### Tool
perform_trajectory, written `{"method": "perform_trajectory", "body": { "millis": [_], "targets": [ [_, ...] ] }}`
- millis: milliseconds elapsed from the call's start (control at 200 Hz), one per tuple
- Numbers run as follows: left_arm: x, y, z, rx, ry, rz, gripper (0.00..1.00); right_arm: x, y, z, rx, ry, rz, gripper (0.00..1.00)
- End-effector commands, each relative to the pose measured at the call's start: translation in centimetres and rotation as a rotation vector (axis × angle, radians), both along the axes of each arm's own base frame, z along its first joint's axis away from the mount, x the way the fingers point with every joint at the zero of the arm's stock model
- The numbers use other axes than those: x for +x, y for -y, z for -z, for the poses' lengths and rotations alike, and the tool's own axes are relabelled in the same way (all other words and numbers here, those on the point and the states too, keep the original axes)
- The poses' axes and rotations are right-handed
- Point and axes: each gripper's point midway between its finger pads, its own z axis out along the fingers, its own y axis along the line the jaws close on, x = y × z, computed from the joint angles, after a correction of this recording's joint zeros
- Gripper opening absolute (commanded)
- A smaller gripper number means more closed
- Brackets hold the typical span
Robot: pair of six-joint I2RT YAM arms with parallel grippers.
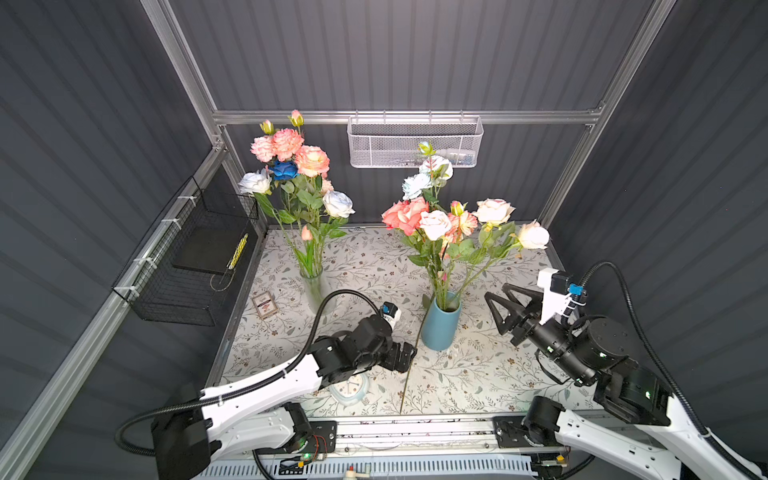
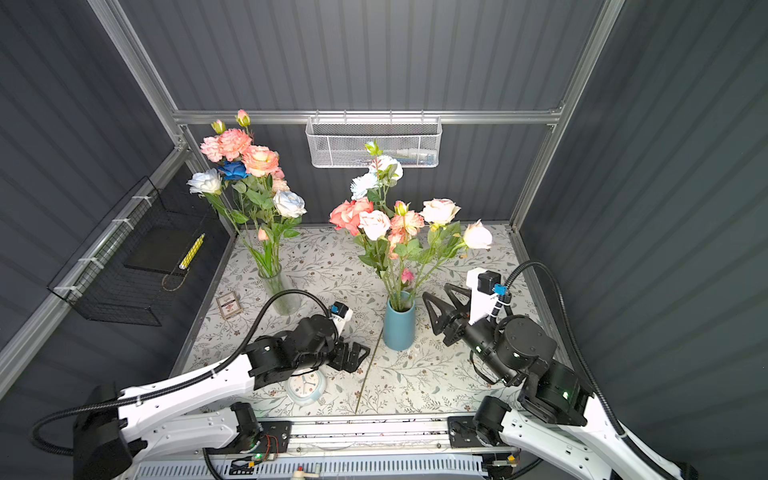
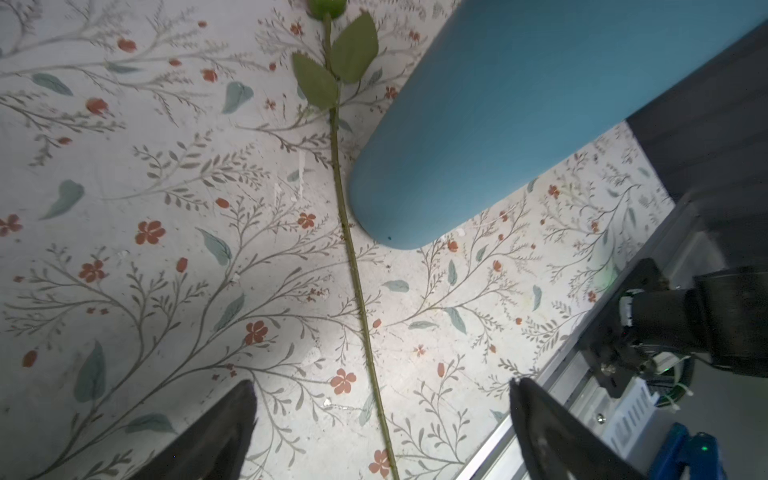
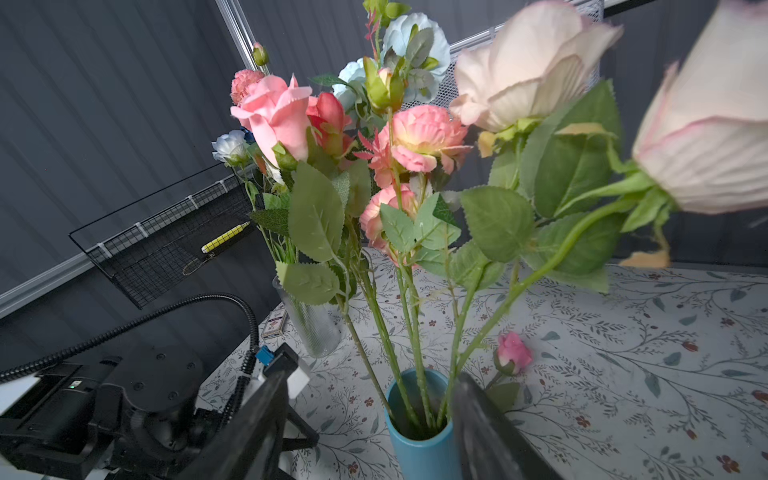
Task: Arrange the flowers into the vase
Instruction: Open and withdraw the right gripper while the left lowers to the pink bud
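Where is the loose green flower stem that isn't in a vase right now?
In both top views the long green stem lies flat on the floral tablecloth, just left of the blue ceramic vase, under the open left gripper.

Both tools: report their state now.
Left tool: open, empty, above the loose stem.
Right tool: open, empty, near the blue vase.

The blue vase [image 1: 439, 328] looks matt, the glass vase [image 4: 309, 328] clear and ribbed; the flowers [image 1: 435, 224] have cloth-like petals; the tablecloth [image 1: 478, 374] is smooth, the white basket [image 1: 395, 145] perforated metal, the black basket [image 1: 178, 299] thin wire
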Motion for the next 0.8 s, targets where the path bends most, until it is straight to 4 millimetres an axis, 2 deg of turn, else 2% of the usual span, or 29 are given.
{"method": "perform_trajectory", "body": {
  "millis": [0,70,310,420,795],
  "targets": [
    [0.2,0.8,2.0,0.080,0.013,0.009,0.95,0.0,0.4,0.4,0.003,-0.010,0.014,0.64],
    [0.3,1.2,3.4,0.142,0.016,0.009,0.90,-0.2,0.6,0.3,0.008,-0.002,0.011,0.64],
    [-1.0,2.9,7.7,0.289,0.020,0.067,0.86,-0.5,1.4,0.1,0.022,0.010,0.026,0.63],
    [-1.2,3.1,9.5,0.360,0.018,0.072,0.78,-0.7,1.7,0.1,0.024,0.013,0.030,0.63],
    [-1.2,1.0,12.7,0.491,-0.043,0.027,0.34,-1.2,2.3,-0.4,0.043,0.028,0.027,0.61]
  ]
}}
